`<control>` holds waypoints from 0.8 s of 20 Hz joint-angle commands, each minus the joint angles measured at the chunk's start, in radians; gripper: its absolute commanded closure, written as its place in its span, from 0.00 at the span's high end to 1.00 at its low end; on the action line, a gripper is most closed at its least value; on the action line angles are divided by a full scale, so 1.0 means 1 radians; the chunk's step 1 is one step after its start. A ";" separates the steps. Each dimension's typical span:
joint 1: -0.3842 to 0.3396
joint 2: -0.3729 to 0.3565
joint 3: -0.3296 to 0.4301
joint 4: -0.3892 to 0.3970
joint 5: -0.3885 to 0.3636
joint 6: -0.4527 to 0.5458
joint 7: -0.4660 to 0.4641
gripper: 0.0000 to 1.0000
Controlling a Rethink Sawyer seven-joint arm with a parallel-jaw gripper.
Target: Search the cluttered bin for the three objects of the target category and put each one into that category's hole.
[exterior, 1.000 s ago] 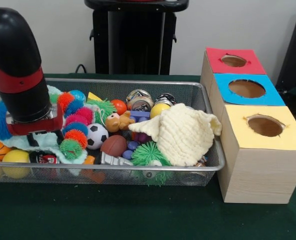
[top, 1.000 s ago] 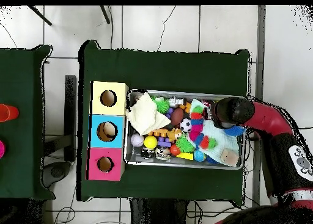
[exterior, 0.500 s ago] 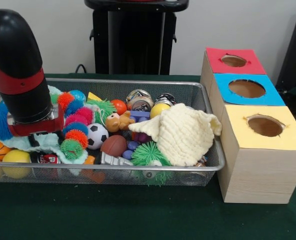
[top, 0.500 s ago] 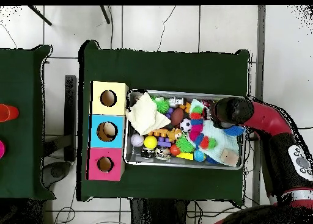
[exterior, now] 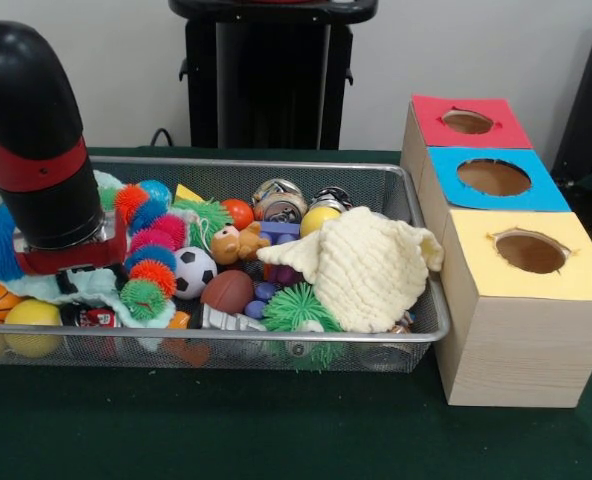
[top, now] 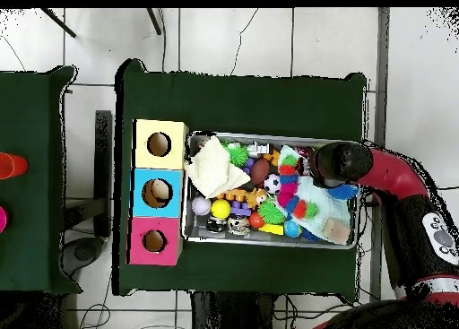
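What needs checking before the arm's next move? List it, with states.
1. Gripper position: low over the bin's end farthest from the boxes, ok.
2. Gripper state: open.
3. Anything held: cannot tell.
4. Three holes, red, blue, yellow: unobstructed, ok.
5. Cream cloth covers toys at the bin's box end: not ok for searching.
6. Soccer ball exposed, reachable: ok.

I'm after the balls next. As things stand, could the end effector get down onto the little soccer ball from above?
Probably yes. The soccer ball lies on top of the pile in the wire bin with nothing over it. The end effector is low at the bin's other end and would need to travel sideways; the spiky toys crowd the ball.
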 commanded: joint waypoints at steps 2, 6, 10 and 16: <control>-0.017 0.121 0.063 -0.060 -0.107 -0.118 -0.250 1.00; -0.006 0.107 0.049 -0.058 -0.117 -0.116 -0.230 0.00; 0.006 0.089 0.048 -0.054 -0.116 -0.090 -0.227 0.00; 0.016 0.012 0.049 -0.009 -0.095 -0.036 -0.218 0.00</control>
